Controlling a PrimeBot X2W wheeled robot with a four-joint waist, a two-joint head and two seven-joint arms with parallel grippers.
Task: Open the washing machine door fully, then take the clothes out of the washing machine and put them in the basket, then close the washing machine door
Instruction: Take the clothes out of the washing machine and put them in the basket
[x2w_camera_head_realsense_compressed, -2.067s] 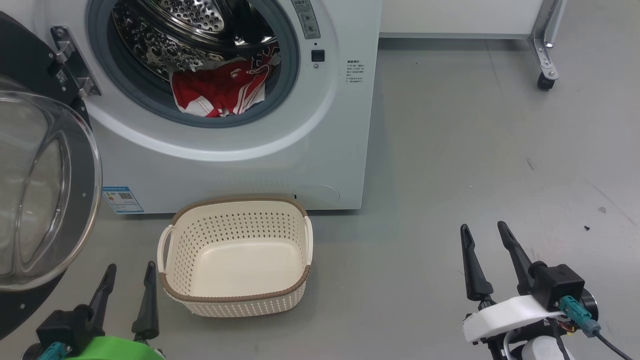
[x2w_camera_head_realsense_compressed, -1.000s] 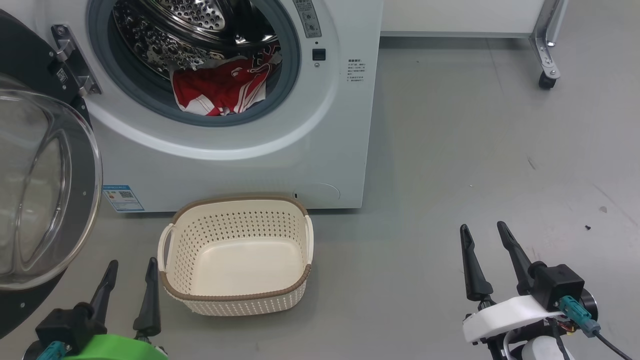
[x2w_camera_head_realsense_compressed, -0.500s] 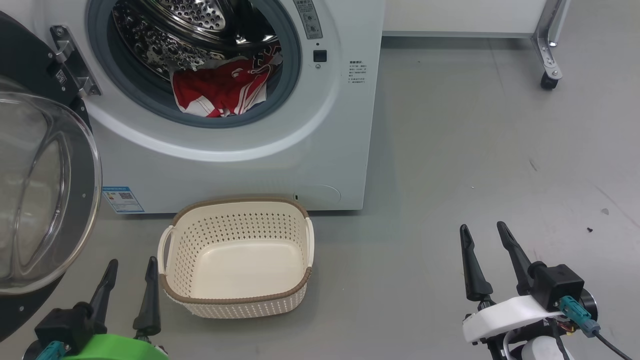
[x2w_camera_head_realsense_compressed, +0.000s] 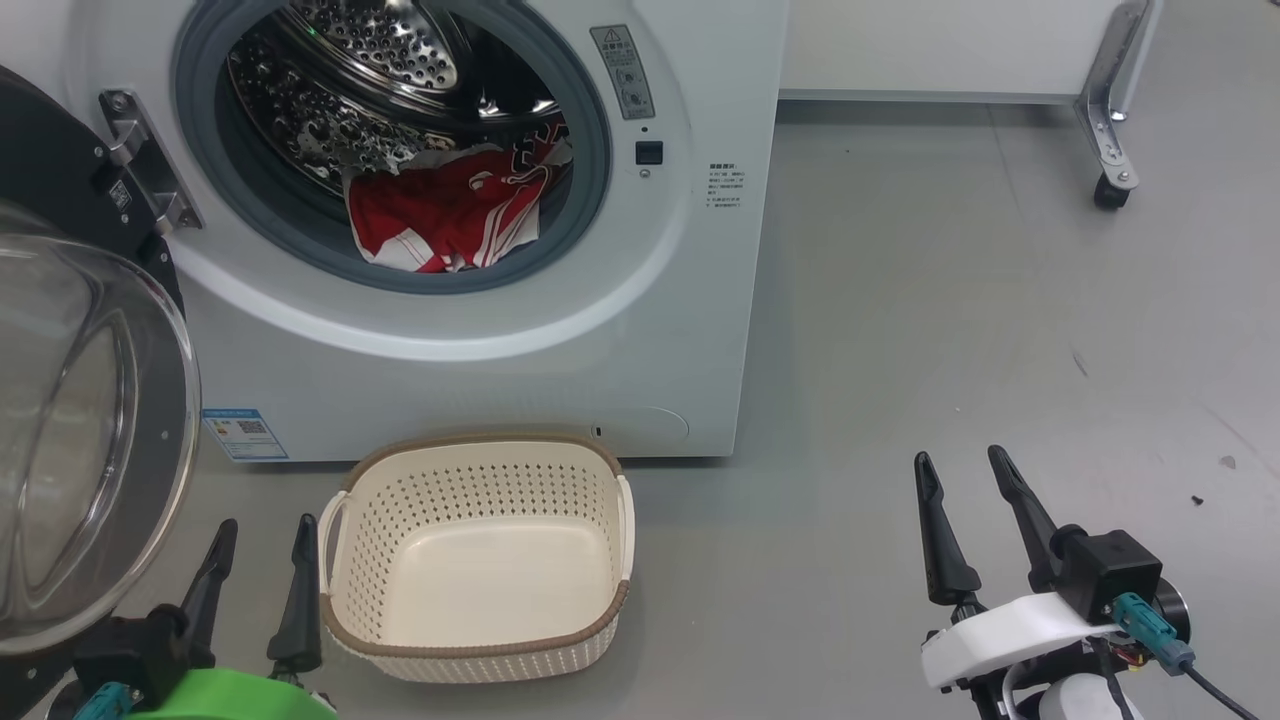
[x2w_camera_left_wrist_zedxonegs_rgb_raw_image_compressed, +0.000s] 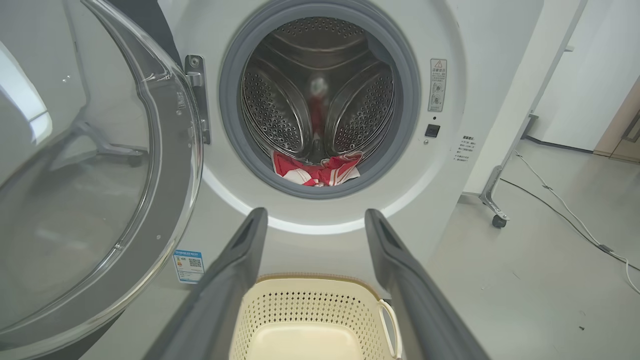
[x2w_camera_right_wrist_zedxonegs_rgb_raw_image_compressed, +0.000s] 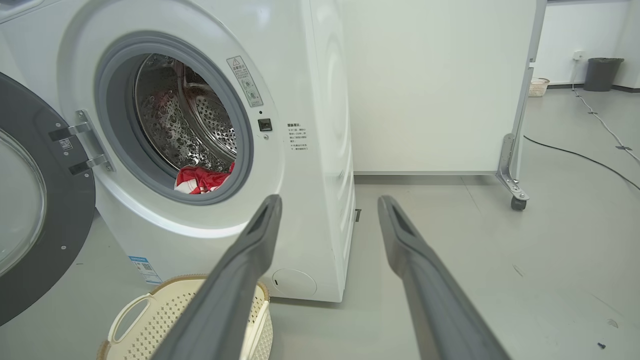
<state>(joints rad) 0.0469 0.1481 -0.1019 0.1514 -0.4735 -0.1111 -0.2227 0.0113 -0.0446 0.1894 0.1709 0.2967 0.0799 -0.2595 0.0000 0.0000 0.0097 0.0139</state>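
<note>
The white washing machine stands ahead with its round door swung wide open to the left. Red clothes with white stripes lie at the front of the steel drum, red clothes just behind the grey rubber ring. The cream basket sits empty on the floor below the mouth. My left gripper hangs open beside the basket's left handle. Far to the right over bare floor, my right gripper is open too. Both hold nothing.
A white panel on a metal leg with a caster wheel stands to the right of the machine. A cable runs along the grey floor farther right. The door's glass bowl bulges close to my left arm.
The scene beyond my grippers in the head view has shifted down and slightly right, so the camera has moved. The basket and clothes keep their places relative to one another, but the grippers are now closer to them.
</note>
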